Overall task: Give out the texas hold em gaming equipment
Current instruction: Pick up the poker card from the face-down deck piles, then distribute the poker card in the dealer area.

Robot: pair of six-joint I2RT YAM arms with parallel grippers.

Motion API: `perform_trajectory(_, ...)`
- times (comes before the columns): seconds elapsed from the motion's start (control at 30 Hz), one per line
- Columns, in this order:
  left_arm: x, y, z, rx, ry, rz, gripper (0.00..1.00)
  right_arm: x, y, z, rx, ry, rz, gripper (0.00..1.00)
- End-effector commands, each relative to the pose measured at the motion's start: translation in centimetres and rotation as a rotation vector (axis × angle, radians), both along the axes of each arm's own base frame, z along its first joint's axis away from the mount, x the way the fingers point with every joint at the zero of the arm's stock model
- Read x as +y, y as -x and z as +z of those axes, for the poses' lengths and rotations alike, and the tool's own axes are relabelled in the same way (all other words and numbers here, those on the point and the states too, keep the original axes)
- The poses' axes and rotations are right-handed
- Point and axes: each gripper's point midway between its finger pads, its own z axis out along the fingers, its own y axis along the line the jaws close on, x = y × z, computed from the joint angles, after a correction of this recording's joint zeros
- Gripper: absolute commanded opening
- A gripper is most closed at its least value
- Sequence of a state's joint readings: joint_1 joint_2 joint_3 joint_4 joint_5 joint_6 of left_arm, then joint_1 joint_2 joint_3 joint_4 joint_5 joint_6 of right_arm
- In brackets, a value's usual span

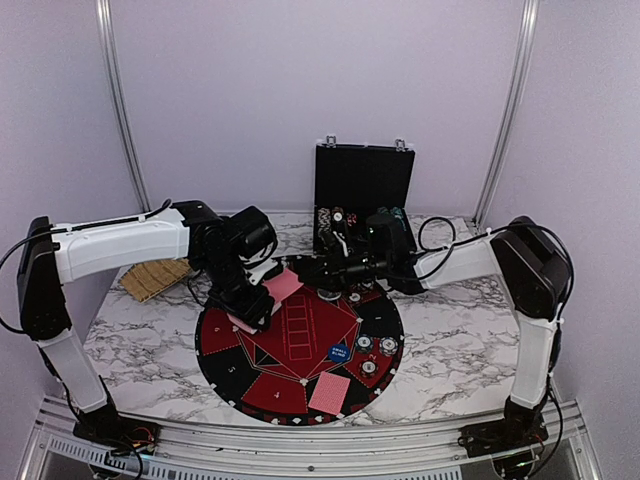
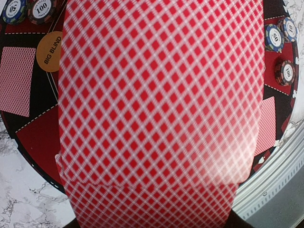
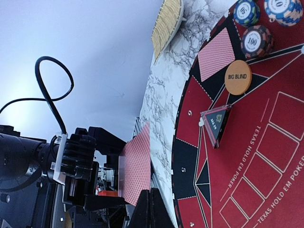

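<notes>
My left gripper is shut on a stack of red-backed playing cards, held over the mat's left part; the cards fill the left wrist view and hide the fingers. My right gripper is shut, its tips away from that stack. I cannot tell whether a card is pinched. On the round mat lie single cards, striped chips, an orange BIG BLIND disc, a blue disc and a clear ALL IN marker.
The black hinged case stands open behind the mat with chips in it. A woven straw piece lies at the table's left. An aluminium rail runs along the near edge. Both arms come close together over the mat's upper left.
</notes>
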State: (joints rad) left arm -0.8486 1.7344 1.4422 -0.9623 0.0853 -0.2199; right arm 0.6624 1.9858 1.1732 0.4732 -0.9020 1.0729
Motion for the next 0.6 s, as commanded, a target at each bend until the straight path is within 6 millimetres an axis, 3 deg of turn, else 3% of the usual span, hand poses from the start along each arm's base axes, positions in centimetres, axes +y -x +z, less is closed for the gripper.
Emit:
perform_trajectory(0.0, 0.2, -0.3, 1.1, -0.034, 0.027, 0.004, 0.41, -0.9, -0.5, 3.2, -0.050, -0.066, -0.013, 0.00)
perform_trajectory(0.57, 0.3, -0.2, 1.2, -0.035, 0.030, 0.008, 0.41, -3.1, -1.9, 3.4, -0.051, -0.074, -0.073, 0.00)
